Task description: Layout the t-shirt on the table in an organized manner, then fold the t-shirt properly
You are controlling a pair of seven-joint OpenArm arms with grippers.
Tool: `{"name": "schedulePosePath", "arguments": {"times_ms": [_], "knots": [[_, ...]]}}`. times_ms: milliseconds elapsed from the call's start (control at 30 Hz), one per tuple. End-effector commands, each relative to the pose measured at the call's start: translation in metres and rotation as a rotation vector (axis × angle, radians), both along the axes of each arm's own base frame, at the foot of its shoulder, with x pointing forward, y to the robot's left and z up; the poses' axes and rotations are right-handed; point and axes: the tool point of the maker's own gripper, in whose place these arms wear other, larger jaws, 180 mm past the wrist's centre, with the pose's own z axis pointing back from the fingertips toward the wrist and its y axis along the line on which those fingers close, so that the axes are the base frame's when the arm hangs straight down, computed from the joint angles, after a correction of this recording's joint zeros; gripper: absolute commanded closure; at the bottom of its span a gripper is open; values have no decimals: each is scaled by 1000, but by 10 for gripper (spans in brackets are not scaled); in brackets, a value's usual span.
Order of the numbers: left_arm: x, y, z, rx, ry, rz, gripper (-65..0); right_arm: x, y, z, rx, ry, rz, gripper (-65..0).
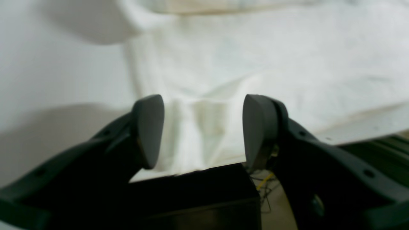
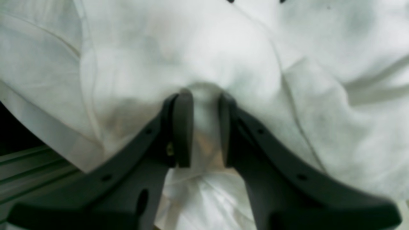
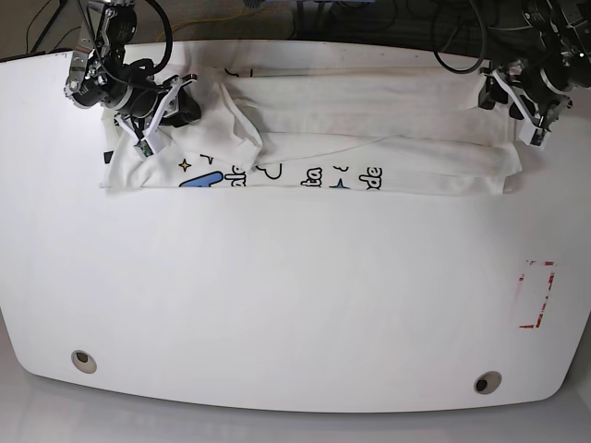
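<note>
The white t-shirt point(image 3: 369, 138) lies in a long band across the far part of the table point(image 3: 277, 305), its printed letters showing along the near edge. At the band's left end my right gripper point(image 3: 148, 125) is shut on it. The right wrist view shows the right gripper point(image 2: 204, 95) pinching a bunched fold of the t-shirt point(image 2: 159, 48). My left gripper point(image 3: 522, 115) is at the band's right end. Up close, the left gripper point(image 1: 203, 102) stands open, with a raised crease of the t-shirt point(image 1: 255, 57) lying between its fingers, neither visibly touching it.
A red dashed rectangle point(image 3: 536, 295) marks the table near its right edge. Two round grommet holes point(image 3: 83, 361) point(image 3: 487, 381) sit near the front edge. Cables hang behind the table's far edge.
</note>
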Motion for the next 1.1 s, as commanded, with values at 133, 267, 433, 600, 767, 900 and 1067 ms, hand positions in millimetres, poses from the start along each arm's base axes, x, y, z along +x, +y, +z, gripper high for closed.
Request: {"name": "schedulePosePath", "arguments": {"times_ms": [133, 267, 433, 600, 767, 900, 1067], "knots": [[0, 7, 1, 53, 6, -9, -367, -7, -9, -6, -53, 41, 7, -144], [-6, 14, -4, 106, 39, 0, -367, -7, -11, -6, -56, 41, 8, -144], [-12, 20, -9, 154, 69, 13, -367, -7, -12, -6, -59, 41, 9, -144], [-14, 19, -13, 175, 90, -1, -367, -7, -11, -6, -57, 41, 8, -144], [-16, 14, -21, 171, 116, -20, -367, -7, -11, -6, -56, 41, 8, -144], [-22, 15, -31, 154, 151, -6, -367, -7, -11, -6, -56, 41, 8, -144], [-28, 15, -40, 133, 178, 3, -365, -7, -11, -6, -57, 41, 5, -144]]}}
